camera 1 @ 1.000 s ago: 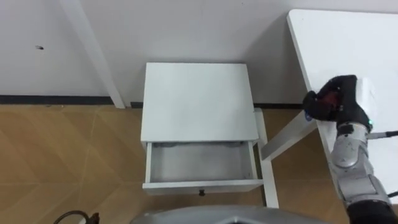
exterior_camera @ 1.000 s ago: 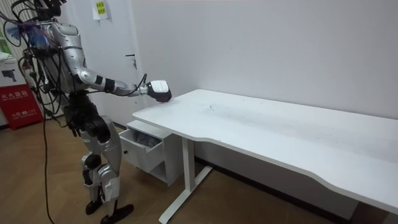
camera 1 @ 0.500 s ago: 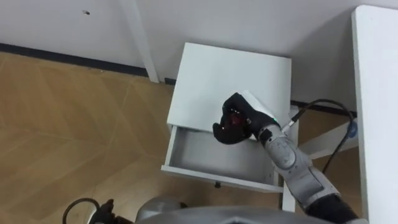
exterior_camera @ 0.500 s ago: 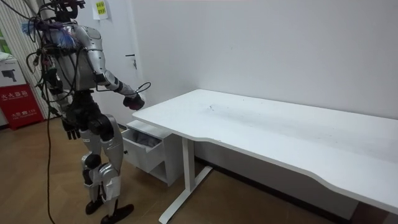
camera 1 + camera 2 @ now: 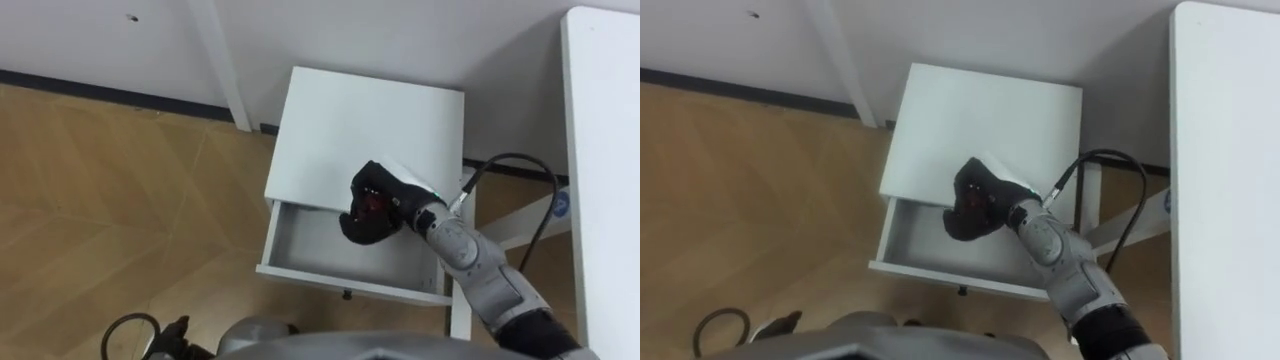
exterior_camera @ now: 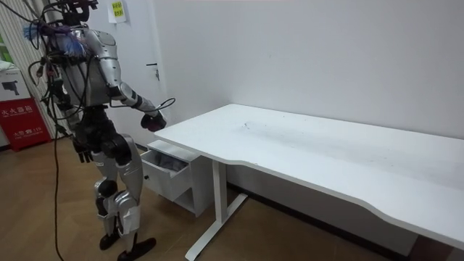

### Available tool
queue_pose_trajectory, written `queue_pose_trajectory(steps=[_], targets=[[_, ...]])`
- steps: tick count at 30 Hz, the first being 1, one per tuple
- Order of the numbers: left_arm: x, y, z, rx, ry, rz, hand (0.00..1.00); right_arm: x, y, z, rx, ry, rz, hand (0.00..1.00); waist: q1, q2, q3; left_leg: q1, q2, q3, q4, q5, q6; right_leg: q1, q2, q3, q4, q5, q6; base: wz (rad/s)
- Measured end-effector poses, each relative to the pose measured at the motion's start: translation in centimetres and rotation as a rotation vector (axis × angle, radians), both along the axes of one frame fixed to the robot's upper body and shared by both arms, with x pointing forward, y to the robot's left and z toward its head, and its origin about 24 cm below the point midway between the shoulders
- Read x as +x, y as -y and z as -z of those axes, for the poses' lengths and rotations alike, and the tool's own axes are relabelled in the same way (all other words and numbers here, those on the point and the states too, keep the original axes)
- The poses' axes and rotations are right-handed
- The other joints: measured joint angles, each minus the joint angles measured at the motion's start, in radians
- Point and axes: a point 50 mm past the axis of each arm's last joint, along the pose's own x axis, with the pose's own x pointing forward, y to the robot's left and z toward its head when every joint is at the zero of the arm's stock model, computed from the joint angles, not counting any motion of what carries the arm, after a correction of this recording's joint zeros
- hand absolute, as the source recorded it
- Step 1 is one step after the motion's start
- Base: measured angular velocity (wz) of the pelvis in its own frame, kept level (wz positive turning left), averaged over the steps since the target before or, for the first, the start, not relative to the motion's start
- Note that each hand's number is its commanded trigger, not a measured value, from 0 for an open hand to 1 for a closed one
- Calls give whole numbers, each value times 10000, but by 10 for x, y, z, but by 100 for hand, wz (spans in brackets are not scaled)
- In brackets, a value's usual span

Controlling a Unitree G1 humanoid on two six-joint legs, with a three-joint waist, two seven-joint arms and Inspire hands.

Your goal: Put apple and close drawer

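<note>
Grips the red apple (image 5: 377, 201) tight in the curled-up right hand (image 5: 362, 226), hanging just above the open drawer (image 5: 312, 246) of the little white cabinet (image 5: 362, 118).

A white cabinet (image 5: 365, 130), its drawer (image 5: 310, 250) open, stands on the wooden floor (image 5: 120, 200) beside a white table (image 5: 600, 150).

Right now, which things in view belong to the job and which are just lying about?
Job: red apple in right hand; open white drawer; white bedside cabinet.
Lying about: long white desk; red box. Left hand hangs by the robot's side.
</note>
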Motion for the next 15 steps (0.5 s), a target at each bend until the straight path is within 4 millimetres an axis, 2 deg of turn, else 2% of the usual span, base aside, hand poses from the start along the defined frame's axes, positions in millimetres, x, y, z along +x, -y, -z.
queue_pose_trajectory(steps=[10,15], targets=[[0,0,0,29,2,-13,0,-6,1,4,1,-206,57,0,3,14,-7,-37,0,6,62,1,0,1,7,-4,9,0,-1,0],[-2,1,0,62,-31,-43,0,-8,4,9,-113,-437,138,0,-7,33,-37,-21,-1,5,55,1,0,2,4,18,9,0,0,0]])
